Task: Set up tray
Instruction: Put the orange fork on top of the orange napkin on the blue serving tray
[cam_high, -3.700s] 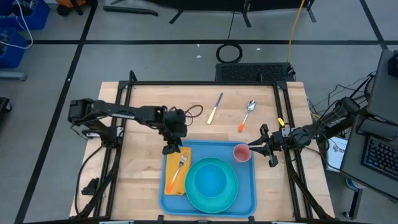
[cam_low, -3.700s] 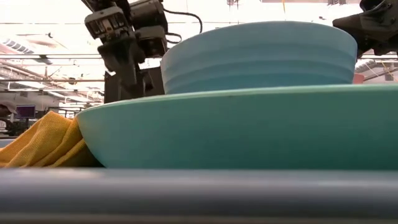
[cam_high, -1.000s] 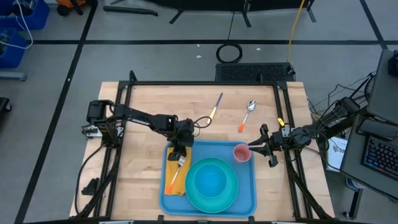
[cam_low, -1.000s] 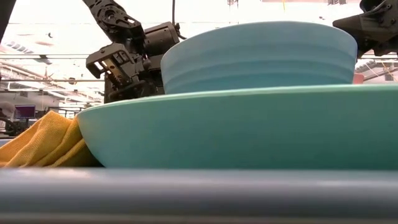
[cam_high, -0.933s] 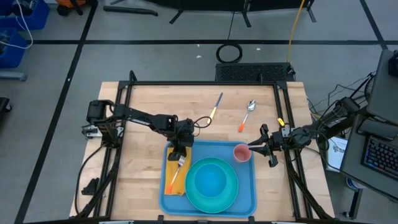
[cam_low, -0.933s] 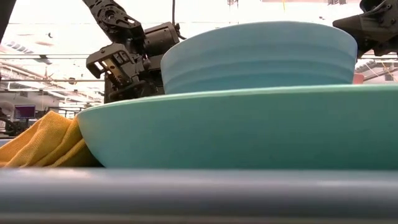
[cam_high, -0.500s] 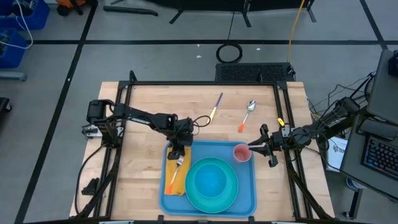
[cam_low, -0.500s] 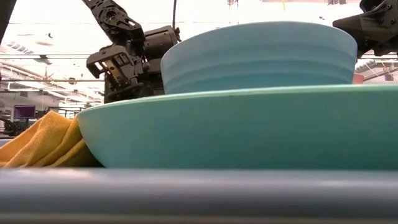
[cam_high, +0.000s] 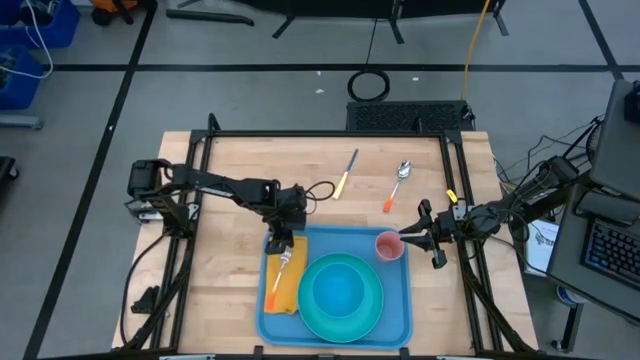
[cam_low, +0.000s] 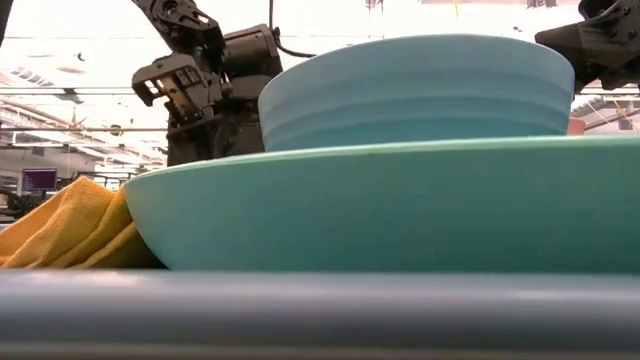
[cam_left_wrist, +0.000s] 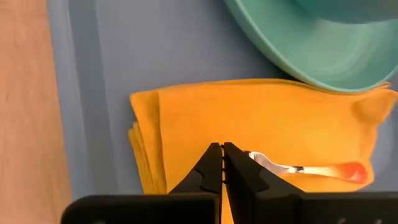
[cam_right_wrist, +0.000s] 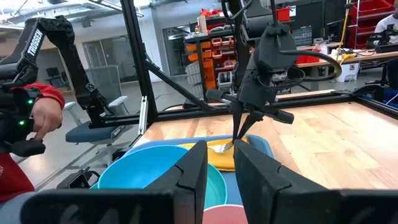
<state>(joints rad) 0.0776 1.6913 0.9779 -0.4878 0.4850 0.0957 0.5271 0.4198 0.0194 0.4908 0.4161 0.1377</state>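
Blue tray (cam_high: 398, 310) sits at the tabletop's (cam_high: 230, 200) near edge, centre. Left end effector (cam_high: 280, 243) hovers over the tray's far-left corner, fingers pressed together above the orange napkin (cam_left_wrist: 261, 130). Right end effector (cam_high: 405, 238), slightly parted, sits by a pink cup (cam_high: 389, 246). Behind, shelving and a person's hand (cam_right_wrist: 46, 118).

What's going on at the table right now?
The blue tray already holds a turquoise plate with a bowl on it, a pink cup, and an orange napkin with a fork lying on it. The left end effector hangs over the napkin's far end, fingers shut on the fork's tines. The right end effector sits at the cup, fingers slightly parted. A knife and spoon lie on the table beyond the tray.
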